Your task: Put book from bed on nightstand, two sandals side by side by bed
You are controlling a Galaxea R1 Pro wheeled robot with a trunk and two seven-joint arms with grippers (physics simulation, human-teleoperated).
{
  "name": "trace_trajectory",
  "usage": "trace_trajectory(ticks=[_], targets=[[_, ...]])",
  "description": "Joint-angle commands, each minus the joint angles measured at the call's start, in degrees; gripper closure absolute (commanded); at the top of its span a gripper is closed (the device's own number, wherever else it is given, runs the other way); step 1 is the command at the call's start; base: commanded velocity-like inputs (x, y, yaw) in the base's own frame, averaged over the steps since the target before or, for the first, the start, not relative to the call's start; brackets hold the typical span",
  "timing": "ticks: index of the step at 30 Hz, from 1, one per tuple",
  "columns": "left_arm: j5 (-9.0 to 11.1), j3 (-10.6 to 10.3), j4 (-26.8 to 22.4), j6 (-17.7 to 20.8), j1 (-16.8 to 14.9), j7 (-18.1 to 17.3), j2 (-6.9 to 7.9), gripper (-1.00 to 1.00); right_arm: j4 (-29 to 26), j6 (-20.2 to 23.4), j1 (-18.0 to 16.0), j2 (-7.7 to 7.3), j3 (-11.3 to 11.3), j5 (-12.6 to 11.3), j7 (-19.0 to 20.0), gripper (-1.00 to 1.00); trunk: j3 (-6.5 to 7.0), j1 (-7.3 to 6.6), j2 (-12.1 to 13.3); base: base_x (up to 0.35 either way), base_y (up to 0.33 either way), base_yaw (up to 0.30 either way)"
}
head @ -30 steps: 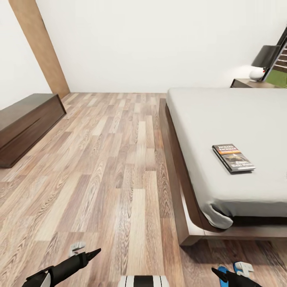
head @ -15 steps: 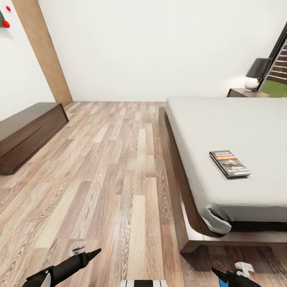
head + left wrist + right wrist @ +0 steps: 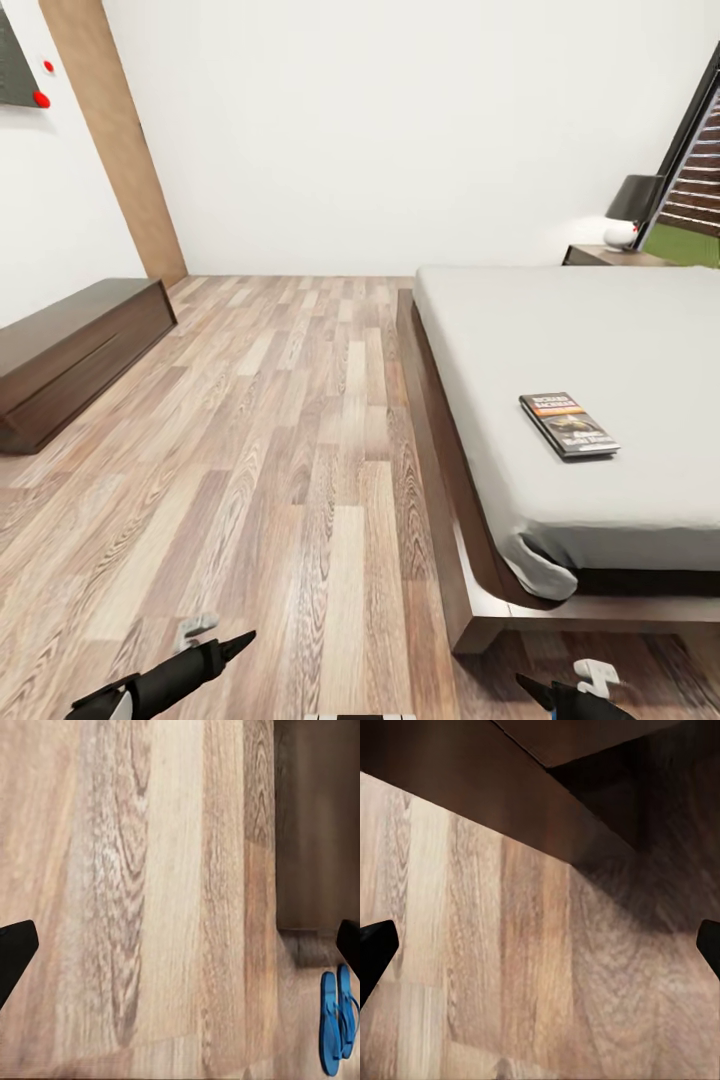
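The book (image 3: 568,425) lies flat on the grey mattress of the bed (image 3: 600,340), near its foot end. A nightstand (image 3: 610,256) stands beyond the bed's far side and carries a lamp. Both blue sandals (image 3: 337,1021) lie side by side on the plank floor close to the bed's dark frame (image 3: 315,832). My left gripper (image 3: 215,638) hangs low over bare floor; in the left wrist view the left gripper (image 3: 180,949) is open and empty. My right gripper (image 3: 558,685) hovers by the bed's foot corner; the right wrist view shows the right gripper (image 3: 540,945) open and empty.
A long low dark cabinet (image 3: 70,350) runs along the left wall. A brown wall panel (image 3: 115,140) rises behind it. A dark-shaded lamp (image 3: 633,205) sits on the nightstand, with a window frame (image 3: 695,150) at far right. Wood floor (image 3: 300,450) stretches between cabinet and bed.
The whole head view has shifted: the camera tilted up, so bed and book sit lower in the picture. The blue seen by the right gripper has left the lower edge.
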Motion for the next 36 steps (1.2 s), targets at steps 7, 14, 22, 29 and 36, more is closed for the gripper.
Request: trace_trajectory(ticks=[7, 14, 22, 29, 36], targets=[[-0.5, 0.4, 1.7, -3.3, 0.0, 3.6, -1.13, -1.0, 4.1, 0.2, 0.0, 3.51, -0.2, 0.7, -3.7, -1.0, 1.51, -0.19, 0.1, 0.0, 0.0, 0.0], [-0.4, 0.4, 5.1, -6.1, 0.0, 7.8, -2.36, -1.0, 5.5, 0.1, 0.0, 4.2, -0.1, 0.9, -9.7, -1.0, 3.06, -0.37, 0.2, 0.0, 0.0, 0.0], [-0.5, 0.4, 6.2, -6.3, 0.0, 8.0, -2.4, -1.0, 5.6, 0.1, -0.1, 4.22, -0.1, 0.9, -9.8, -1.0, 3.73, -0.45, 0.2, 0.0, 0.0, 0.0], [-0.5, 0.4, 6.3, -6.3, 0.0, 8.1, -2.4, -1.0, 5.5, 0.1, 0.0, 4.22, -0.1, 0.9, -9.7, -1.0, 3.7, -0.45, 0.2, 0.0, 0.0, 0.007], [-0.6, 0.4, 6.4, -6.4, 0.0, 9.0, -2.59, -1.0, 5.5, 0.1, -0.1, 4.22, -0.1, 0.9, -9.7, -1.0, 3.36, -0.45, 0.2, 0.0, 0.0, 0.148]])
